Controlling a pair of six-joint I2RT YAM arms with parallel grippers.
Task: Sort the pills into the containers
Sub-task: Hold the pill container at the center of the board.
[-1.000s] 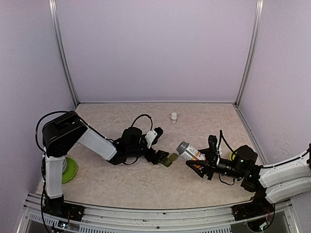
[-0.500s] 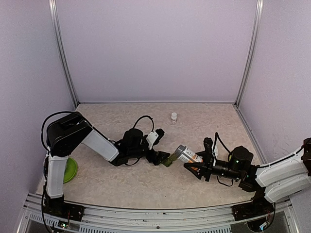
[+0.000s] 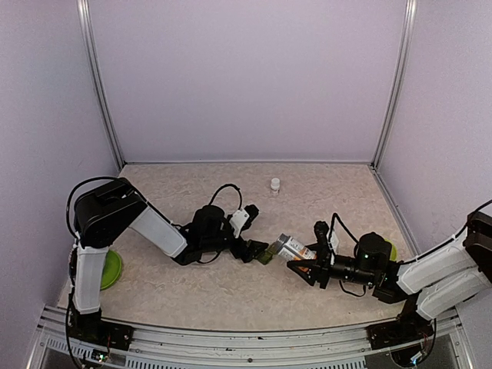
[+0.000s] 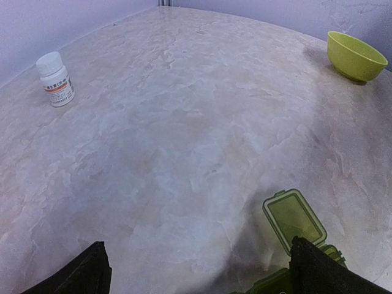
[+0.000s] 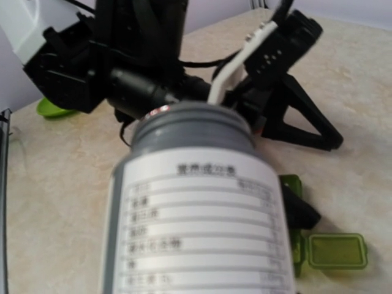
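Table (image 3: 231, 296) — two bottles (image 3: 274, 184) (image 3: 295, 247); one pill box (image 3: 267, 253)

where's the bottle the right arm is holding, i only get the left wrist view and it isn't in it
observer: The right gripper holds the big bottle tipped on its side, mouth aimed at the pill box, close beside it.
operator: is its cap on
observer: No, the right wrist view shows its grey neck bare.
operator: anything behind my camera
observer: A green dish lies by the left arm's base.
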